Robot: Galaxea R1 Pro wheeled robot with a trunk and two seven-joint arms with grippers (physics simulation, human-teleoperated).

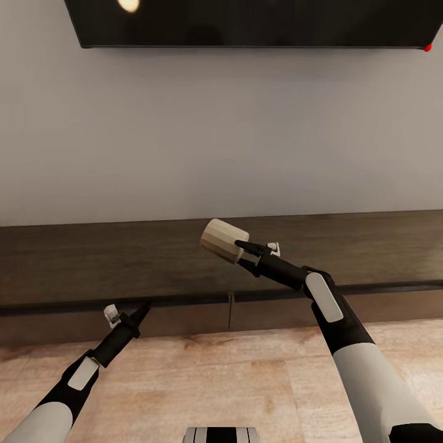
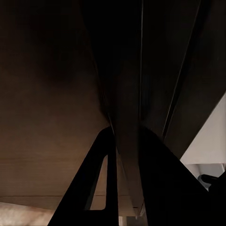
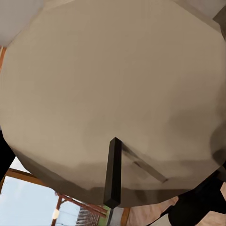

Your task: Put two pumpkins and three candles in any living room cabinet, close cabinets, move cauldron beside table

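A stubby beige-grey candle (image 1: 224,240) hangs tilted above the top of the long dark-brown cabinet (image 1: 74,264), with my right gripper (image 1: 244,253) shut on it. In the right wrist view the candle (image 3: 113,84) spreads across the picture, with one dark finger (image 3: 113,172) pressed against it. My left gripper (image 1: 144,307) sits at the cabinet's front lip, just above a drawer front (image 1: 178,320). In the left wrist view its two fingers (image 2: 99,179) close on either side of a thin wooden edge (image 2: 127,179). The drawer fronts look pushed in. Pumpkins, cauldron and table are out of view.
A dark wall-mounted screen (image 1: 246,21) hangs above the cabinet on a plain grey wall (image 1: 221,135). A vertical seam (image 1: 230,311) divides two drawer fronts. Pale wooden floor (image 1: 246,375) runs between me and the cabinet.
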